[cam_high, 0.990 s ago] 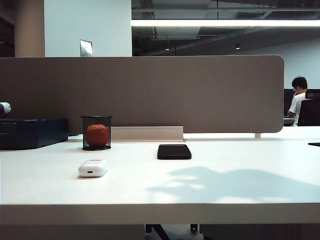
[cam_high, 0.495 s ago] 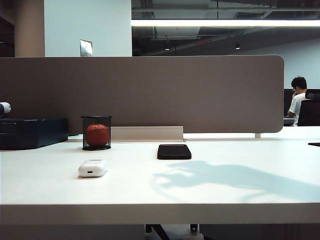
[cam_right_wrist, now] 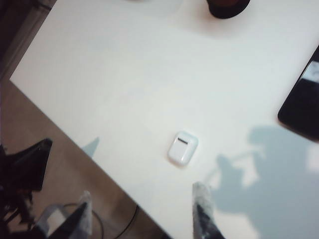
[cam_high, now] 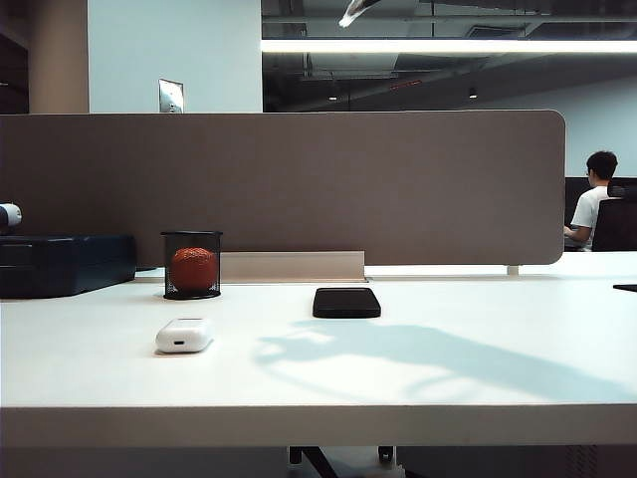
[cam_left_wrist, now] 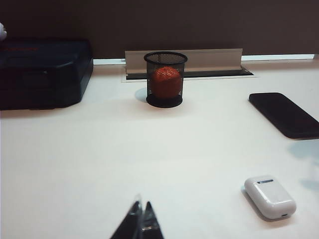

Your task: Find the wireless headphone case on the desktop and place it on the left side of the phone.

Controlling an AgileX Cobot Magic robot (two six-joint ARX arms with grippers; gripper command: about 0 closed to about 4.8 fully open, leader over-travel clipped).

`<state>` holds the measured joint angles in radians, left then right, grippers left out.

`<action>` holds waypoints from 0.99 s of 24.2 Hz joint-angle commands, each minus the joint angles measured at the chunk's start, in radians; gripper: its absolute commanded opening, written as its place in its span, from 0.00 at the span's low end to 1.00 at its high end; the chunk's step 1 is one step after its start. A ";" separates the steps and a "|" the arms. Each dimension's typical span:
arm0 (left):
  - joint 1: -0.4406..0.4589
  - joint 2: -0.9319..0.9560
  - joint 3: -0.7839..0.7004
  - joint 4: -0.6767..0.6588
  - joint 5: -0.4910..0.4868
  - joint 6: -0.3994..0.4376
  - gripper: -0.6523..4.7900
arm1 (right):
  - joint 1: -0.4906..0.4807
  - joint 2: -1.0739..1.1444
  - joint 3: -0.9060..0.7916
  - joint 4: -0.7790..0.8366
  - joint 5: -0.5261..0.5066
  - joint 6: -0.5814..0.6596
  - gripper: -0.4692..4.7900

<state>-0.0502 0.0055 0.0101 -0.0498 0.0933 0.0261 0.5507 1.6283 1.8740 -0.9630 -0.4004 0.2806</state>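
Observation:
The white wireless headphone case (cam_high: 184, 336) lies on the desktop (cam_high: 448, 329), left of and nearer than the black phone (cam_high: 346, 302). In the right wrist view my right gripper (cam_right_wrist: 143, 214) hangs open and empty high over the desk's front edge. The case (cam_right_wrist: 182, 148) lies below, just beyond its fingers (cam_right_wrist: 203, 209), and the phone (cam_right_wrist: 303, 107) is off to one side. In the exterior view only one pale fingertip (cam_high: 353, 12) shows at the top edge. My left gripper (cam_left_wrist: 141, 216) is shut and empty, low over the desk, with the case (cam_left_wrist: 269, 196) and the phone (cam_left_wrist: 285, 114) well apart from it.
An orange ball in a black mesh cup (cam_high: 192, 266) stands behind the case. A dark blue box (cam_high: 65, 263) sits at the far left. A grey-brown partition (cam_high: 299, 184) closes off the back of the desk. The arm's shadow (cam_high: 398, 349) lies in front of the phone.
The arm's shadow has slid left across the desk toward the case. A fingertip has come into view at the top of the exterior view. Case and phone have not moved.

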 commanded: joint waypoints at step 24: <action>0.002 0.001 0.002 0.006 0.000 0.000 0.11 | 0.343 0.142 -0.431 0.555 0.448 0.250 1.00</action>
<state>-0.0502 0.0055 0.0101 -0.0498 0.0933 0.0261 0.8856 1.7626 1.4395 -0.4313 0.0319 0.5091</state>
